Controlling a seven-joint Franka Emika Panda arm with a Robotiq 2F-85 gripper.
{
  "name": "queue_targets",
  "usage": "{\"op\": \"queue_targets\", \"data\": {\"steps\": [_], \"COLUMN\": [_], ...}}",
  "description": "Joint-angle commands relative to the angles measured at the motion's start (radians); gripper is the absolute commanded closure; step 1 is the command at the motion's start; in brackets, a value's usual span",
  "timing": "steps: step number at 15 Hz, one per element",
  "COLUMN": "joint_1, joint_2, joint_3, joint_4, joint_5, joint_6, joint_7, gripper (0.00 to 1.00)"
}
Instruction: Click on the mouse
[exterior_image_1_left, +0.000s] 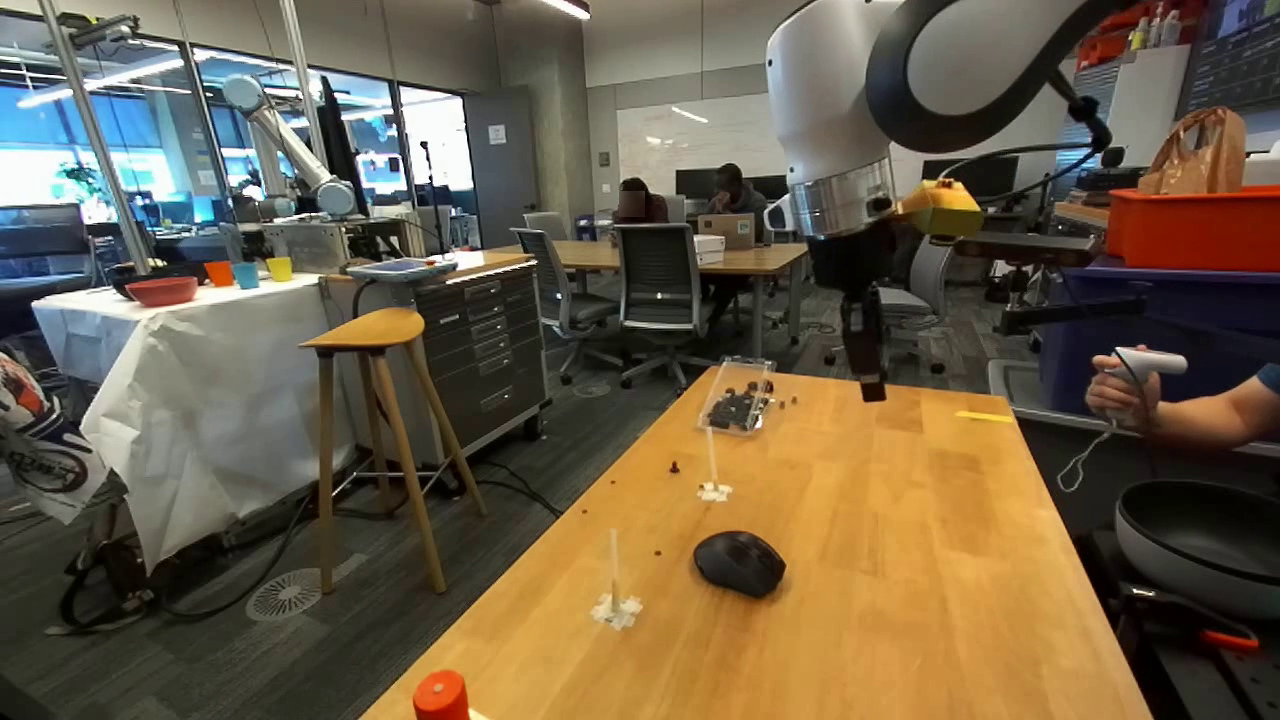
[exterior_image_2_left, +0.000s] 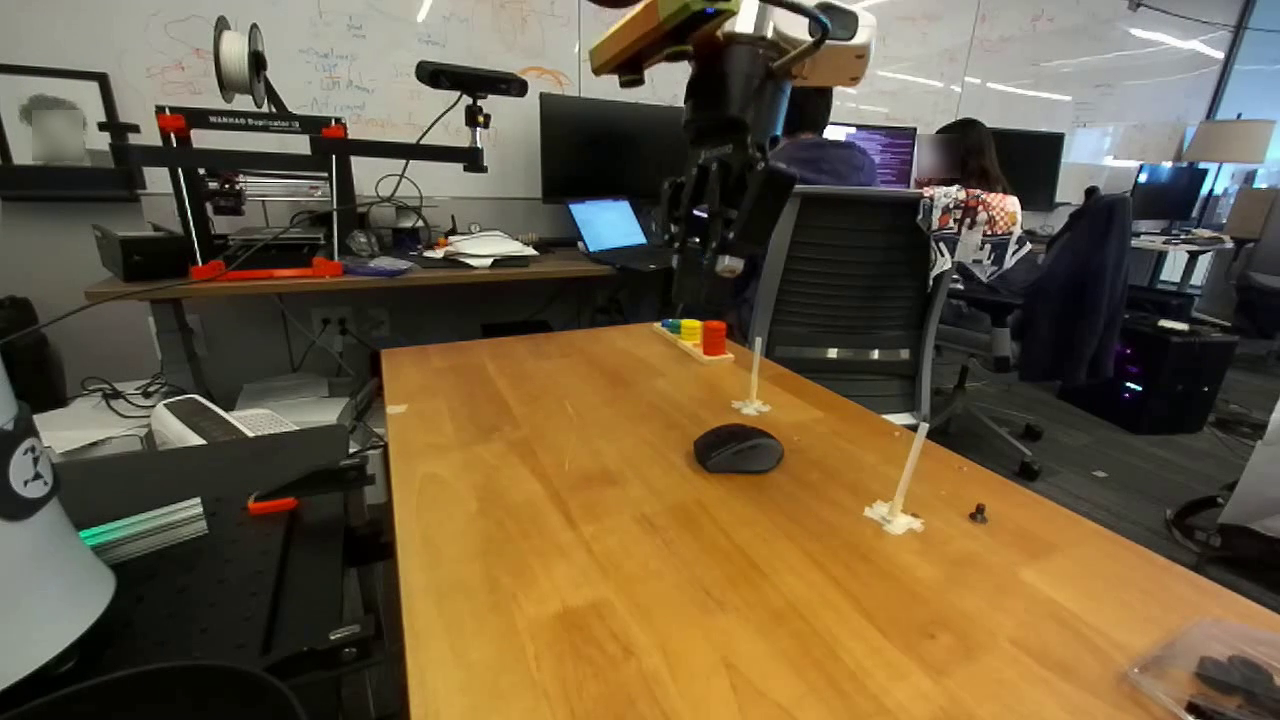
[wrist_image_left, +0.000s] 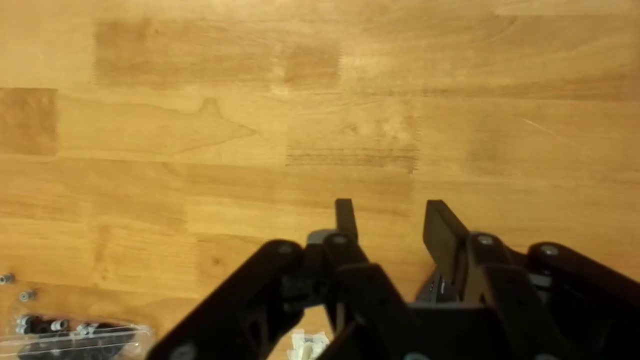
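Black claw (wrist_image_left: 389, 212) part-spread, empty; the domed black plastic mouse (exterior_image_1_left: 740, 563), inside the wooden desk's (exterior_image_1_left: 920, 570) edges, seems light: I'd press its front.

In the wrist view we find the gripper (wrist_image_left: 390, 204) with its jaws parted above the wooden tabletop (wrist_image_left: 240, 120). We note the mouse (wrist_image_left: 436, 291) (mostly hidden by the gripper), white tape (wrist_image_left: 307, 345) near the lower edge and, lower left, a clear container (wrist_image_left: 142, 344), dark pieces (wrist_image_left: 75, 347) and two small grey pieces (wrist_image_left: 27, 295).

mouse (exterior_image_1_left: 740, 563) — on table (exterior_image_1_left: 900, 600), near sticks (exterior_image_2_left: 909, 470) | parts (exterior_image_1_left: 736, 410) — in and beside container (exterior_image_1_left: 728, 373)
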Motion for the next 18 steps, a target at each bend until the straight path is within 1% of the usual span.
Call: {"op": "queue_targets", "data": {"steps": [1, 2, 3, 5, 8, 13, 18], "joint_1": [0.013, 0.017, 0.023, 0.036, 0.065, 0.127, 0.166], "joint_2": [0.077, 0.098, 0.121, 0.178, 0.255, 0.378, 0.473], "joint_3": [0.004, 0.004, 0.004, 0.004, 0.004, -0.002, -0.008], "joint_4": [0.037, 0.041, 0.043, 0.062, 0.101, 0.194, 0.276], "joint_5": [-0.044, -0.053, -0.068, -0.082, -0.1, -0.131, -0.134], "joint_6": [0.085, 0.107, 0.132, 0.164, 0.181, 0.17, 0.165], "joint_7": [0.075, 0.087, 0.107, 0.135, 0.17, 0.222, 0.232], "gripper": [0.89, 0.95, 1.0, 1.0, 1.0, 1.0, 1.0]}}
